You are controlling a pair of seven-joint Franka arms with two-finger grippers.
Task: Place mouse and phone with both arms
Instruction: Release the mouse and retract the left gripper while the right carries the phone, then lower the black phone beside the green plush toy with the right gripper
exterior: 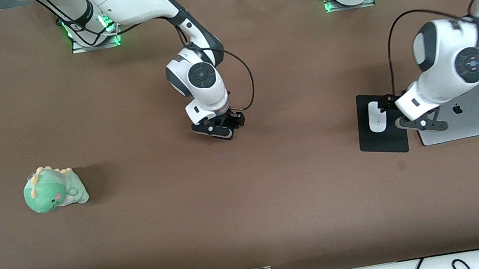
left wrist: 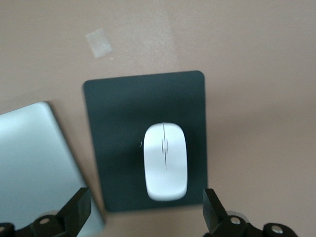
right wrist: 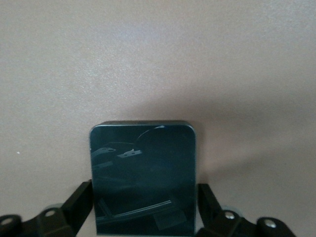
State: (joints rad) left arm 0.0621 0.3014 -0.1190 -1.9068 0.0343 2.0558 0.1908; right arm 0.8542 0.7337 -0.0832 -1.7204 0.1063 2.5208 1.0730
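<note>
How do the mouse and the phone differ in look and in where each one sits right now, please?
The mouse is white, glossy and oval with a thin grey line; the phone is a flat black rectangle with rounded corners.
The mouse lies on the black mouse pad beside the laptop; the phone lies on the bare table.
The left gripper is open with the mouse clear of its fingers; the phone sits between the right gripper's fingers.

**Surfaces and finishes**

The small white oval plastic mouse (left wrist: 165, 161) is gleaming glossy on a matt black rectangular mouse pad (left wrist: 123, 113). The flat black rectangular phone (right wrist: 143, 177) is reflecting like glass. The brown desk (exterior: 232, 205) is looking matt.
</note>
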